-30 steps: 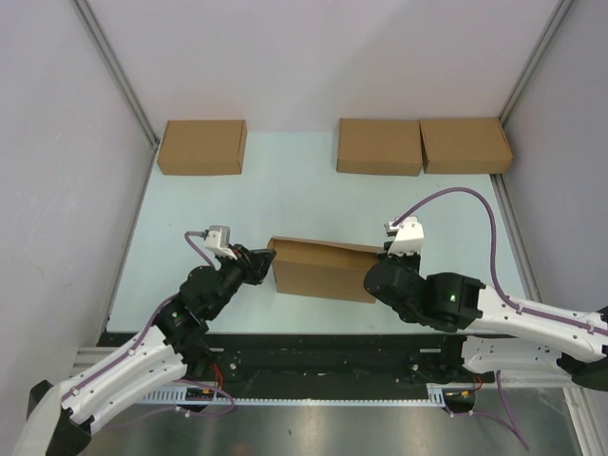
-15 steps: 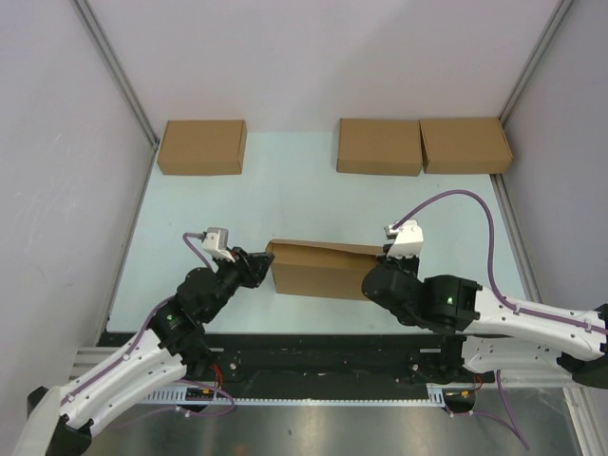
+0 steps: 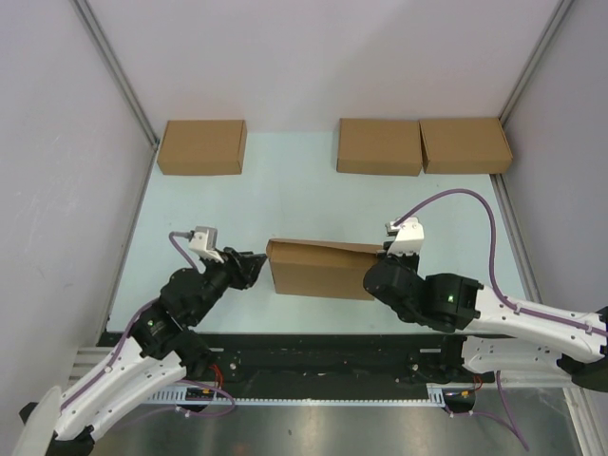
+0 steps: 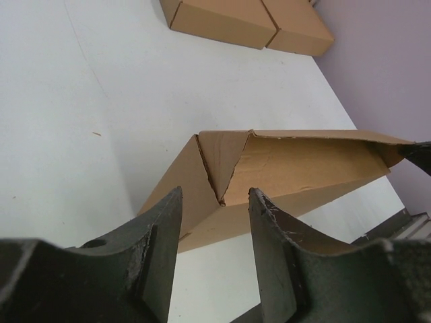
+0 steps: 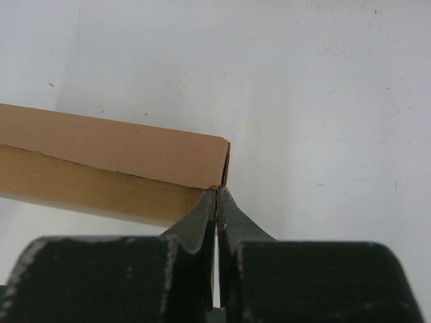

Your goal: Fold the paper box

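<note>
- left fingers [image 4: 160, 256] spread, off the box [image 3: 323, 271]: we're risking its end flap [image 4: 214, 158] popping open.
- right fingers [image 5: 199, 225] pressed together at its corner: we're risking shoving it sideways.

Plain brown paper box [image 3: 321, 271], partly folded, lid ajar, lying centre-front

Pale lilac walls [image 3: 323, 57] with grey aluminium posts [image 3: 119, 76] enclose a pale mint tabletop [image 3: 285, 199].

bare pale table [image 3: 285, 195] lies between the half-folded brown cardboard mailer [image 3: 323, 271] and three compact brown cardboard boxes [image 3: 380, 146] lining the far edge. left end effector [image 3: 255, 269] stands just off the mailer's left end; right end effector [image 3: 386, 253] crowds its right corner.
</note>
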You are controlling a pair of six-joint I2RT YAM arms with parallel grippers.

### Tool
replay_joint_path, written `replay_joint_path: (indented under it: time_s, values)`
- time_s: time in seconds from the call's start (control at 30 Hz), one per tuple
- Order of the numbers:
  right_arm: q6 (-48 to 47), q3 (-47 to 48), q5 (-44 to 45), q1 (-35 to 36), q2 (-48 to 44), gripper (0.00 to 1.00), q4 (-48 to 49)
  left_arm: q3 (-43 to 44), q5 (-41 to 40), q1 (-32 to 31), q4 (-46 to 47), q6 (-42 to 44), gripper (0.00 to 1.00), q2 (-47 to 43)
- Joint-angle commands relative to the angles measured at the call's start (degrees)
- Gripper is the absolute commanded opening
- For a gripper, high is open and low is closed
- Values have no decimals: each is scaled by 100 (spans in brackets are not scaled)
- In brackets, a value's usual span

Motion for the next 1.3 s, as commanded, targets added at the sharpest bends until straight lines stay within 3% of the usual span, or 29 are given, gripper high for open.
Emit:
replay_joint_path:
  time_s: [0.0,0.37,0.77,1.13,1.27]
  values:
    - [-58,-83,-261,-35,-29,0,-21,269,-184,-7,-212,315,49,-338]
    - [-146,-65,-384,-88,6,0,49,436,228,-7,641,1651,41,390]
    - [-251,-65,-445,-115,6,0,128,550,430,-7,975,1898,35,874]
    - [-287,-74,-490,-132,14,0,164,515,360,-7,1142,1968,17,1182]
    - [-287,-74,-498,-132,32,0,155,498,343,-7,1142,1951,6,1190]
